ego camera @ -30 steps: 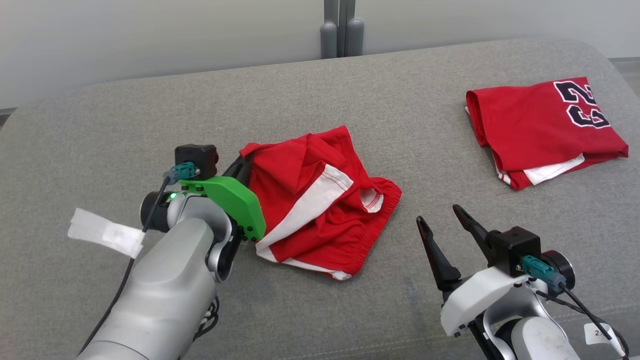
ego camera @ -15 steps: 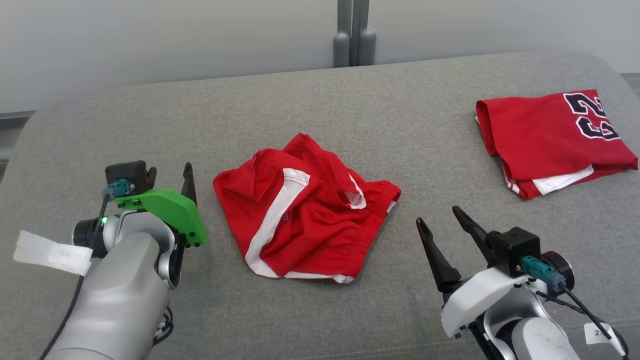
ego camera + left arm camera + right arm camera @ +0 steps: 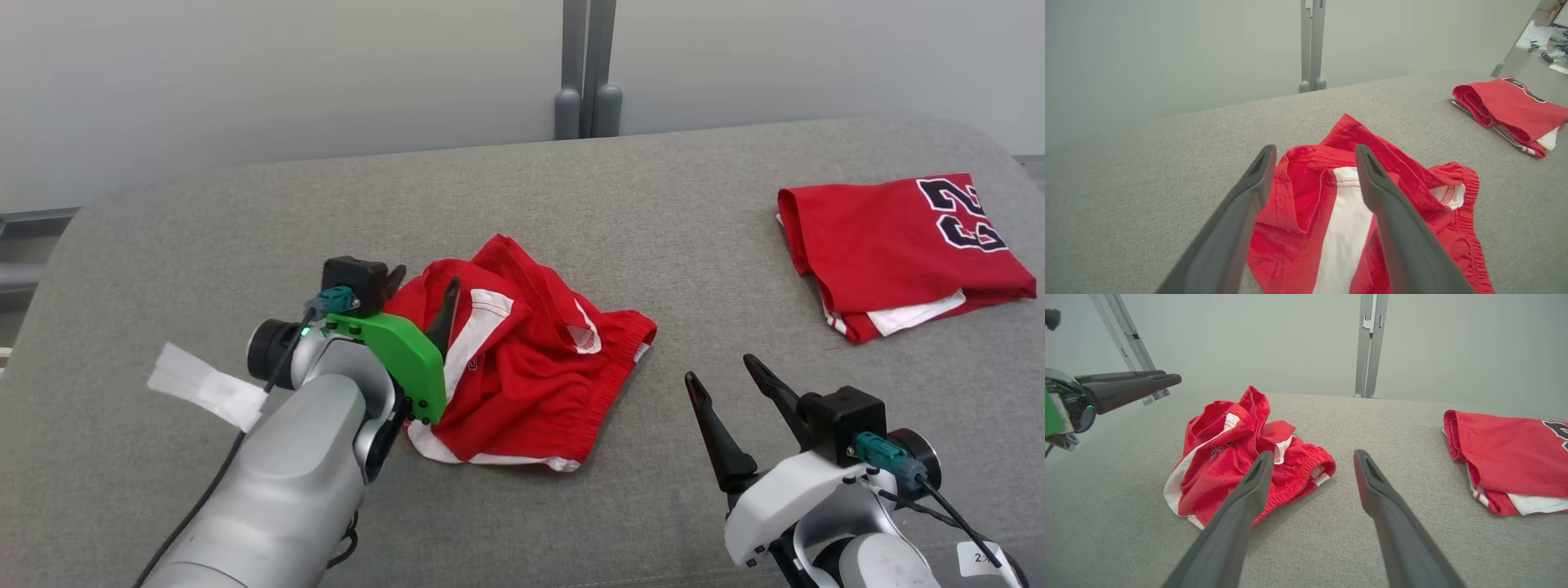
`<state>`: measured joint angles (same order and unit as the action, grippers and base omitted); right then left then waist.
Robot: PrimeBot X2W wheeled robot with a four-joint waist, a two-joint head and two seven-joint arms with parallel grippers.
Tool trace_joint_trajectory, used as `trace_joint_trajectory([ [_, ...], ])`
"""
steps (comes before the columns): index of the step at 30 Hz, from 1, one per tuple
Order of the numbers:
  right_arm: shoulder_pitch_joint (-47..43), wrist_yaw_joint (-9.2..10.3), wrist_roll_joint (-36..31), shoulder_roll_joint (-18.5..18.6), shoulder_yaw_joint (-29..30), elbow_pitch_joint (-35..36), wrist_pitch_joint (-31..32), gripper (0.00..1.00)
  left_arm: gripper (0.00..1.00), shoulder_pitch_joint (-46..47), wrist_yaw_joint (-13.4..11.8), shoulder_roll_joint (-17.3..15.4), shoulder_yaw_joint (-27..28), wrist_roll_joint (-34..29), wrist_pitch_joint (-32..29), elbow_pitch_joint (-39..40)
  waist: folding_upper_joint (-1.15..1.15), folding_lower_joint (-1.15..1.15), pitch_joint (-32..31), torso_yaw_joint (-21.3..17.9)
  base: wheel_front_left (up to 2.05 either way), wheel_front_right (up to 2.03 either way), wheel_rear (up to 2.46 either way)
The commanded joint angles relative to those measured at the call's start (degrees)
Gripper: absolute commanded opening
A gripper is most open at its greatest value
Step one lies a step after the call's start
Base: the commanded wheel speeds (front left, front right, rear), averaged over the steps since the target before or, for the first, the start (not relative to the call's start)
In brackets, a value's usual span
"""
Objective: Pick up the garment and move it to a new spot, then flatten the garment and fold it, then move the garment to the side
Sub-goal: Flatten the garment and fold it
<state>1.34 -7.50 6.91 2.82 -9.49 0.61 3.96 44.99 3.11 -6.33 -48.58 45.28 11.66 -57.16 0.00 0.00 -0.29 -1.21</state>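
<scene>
1. Left claw [image 3: 1315,152]: released, fingers spread wide, nothing gripped.
2. From the right wrist view it hung in the air above the pad [image 3: 245,220], tips clear of the cloth.
3. Shorts [image 3: 531,367]: crumpled red heap, directly below and ahead of the left claw's tips. In the claw's own view the white stripe [image 3: 1345,228] ran up between the two fingers, and a stitched red fold crossed just ahead of the tips.
4. Waistband [image 3: 629,327]: on the side of the heap away from the left claw, facing the right claw.
5. Left wrist behind the claw: green plate [image 3: 404,359]. White tape [image 3: 204,388] stuck out further back, by the cable.
6. Right claw [image 3: 721,369]: also released, fingers apart, empty. It sat to the right of the shorts, apart from them, tips pointing away from the robot. In its own view the left finger overlapped the waistband, but I saw no contact.
7. Jersey [image 3: 882,237]: folded, red, dark numerals on top, white layer showing at the near edge. It lay beyond the right claw and to its right, well apart from the shorts.
8. Post [image 3: 588,98]: grey upright past the pad's far edge, ahead of the left claw.
</scene>
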Motion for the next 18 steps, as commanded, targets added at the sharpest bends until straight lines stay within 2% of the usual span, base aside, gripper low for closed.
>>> trace_joint_trajectory([
  [1, -0.5, 0.02, 0.0, 0.2, 0.0, 0.5, 0.3, 1.0, 1.0, -1.0, 0.4, 0.6, -0.8, -0.8, -0.5, 0.6, 0.0, 0.0, 0.6, -1.3, 0.0, 0.0, 0.0],
  [12, 1.2, 0.02, -0.2, 0.1, 0.1, 1.3, -0.1, 1.0, 1.0, 1.7, -0.9, 2.1, -4.2, -2.4, -4.5, -1.1, 0.0, 0.0, 4.7, -6.4, 0.0, 0.0, 0.0],
  [18, 1.8, 0.02, 0.0, 0.1, 0.2, 1.0, -0.6, 1.0, 1.0, 2.7, -2.1, 2.2, -5.1, -3.2, -5.7, -3.7, 0.0, 0.0, 6.3, -8.0, 0.0, 0.0, 0.0],
])
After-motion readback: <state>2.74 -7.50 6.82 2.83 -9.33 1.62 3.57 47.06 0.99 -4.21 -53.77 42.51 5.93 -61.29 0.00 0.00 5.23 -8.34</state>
